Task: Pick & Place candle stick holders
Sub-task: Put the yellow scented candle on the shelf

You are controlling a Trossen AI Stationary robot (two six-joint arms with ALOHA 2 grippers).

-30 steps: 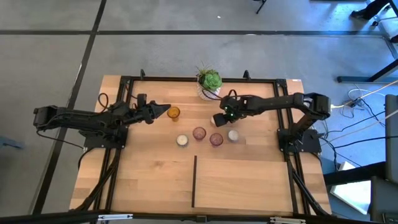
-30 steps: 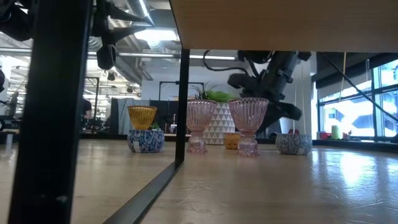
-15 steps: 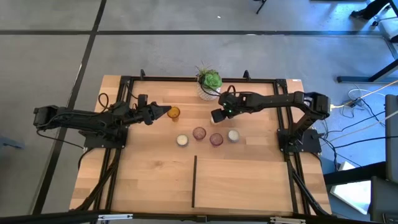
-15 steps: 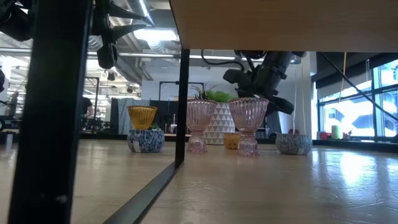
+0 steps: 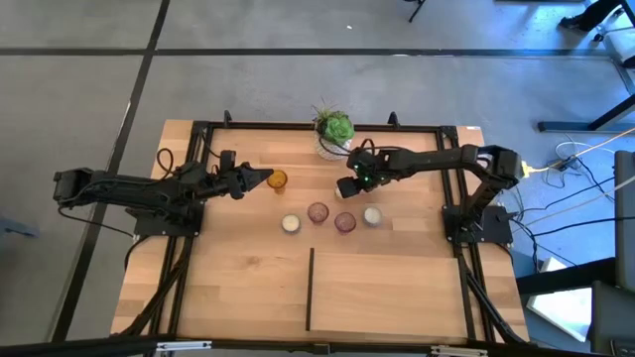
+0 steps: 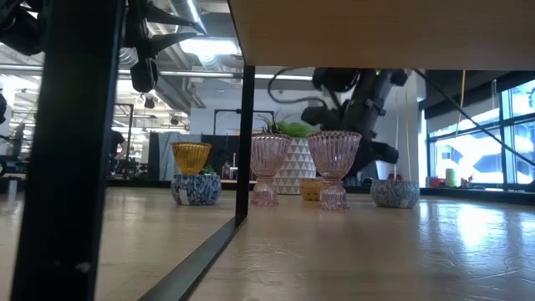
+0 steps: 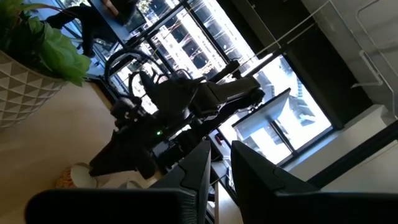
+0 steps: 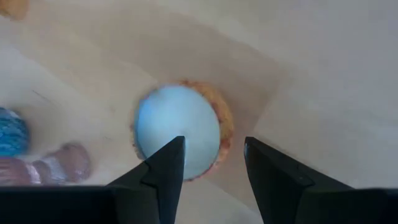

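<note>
A small round holder (image 8: 180,134), pale inside with an orange patterned rim, stands on the table straight below my right gripper (image 8: 214,158). That gripper (image 5: 347,187) is open, points steeply down and hovers over it; the high view hides the holder. Two mauve goblet holders (image 5: 317,212) (image 5: 344,221) stand in a row between two white ones (image 5: 291,224) (image 5: 372,215). An amber glass holder (image 5: 278,180) stands just past the tips of my left gripper (image 5: 262,179). The left gripper (image 7: 217,171) is raised and about level, its fingers a narrow gap apart with nothing between them.
A white patterned pot with a green plant (image 5: 334,134) stands at the table's far edge, close behind the right gripper. A black bar (image 5: 311,288) runs from the table's middle toward the near edge, with bare wood on both sides of it.
My right arm has shifted slightly over the orange-rimmed holder, its gripper still open. The holders stand where they were.
</note>
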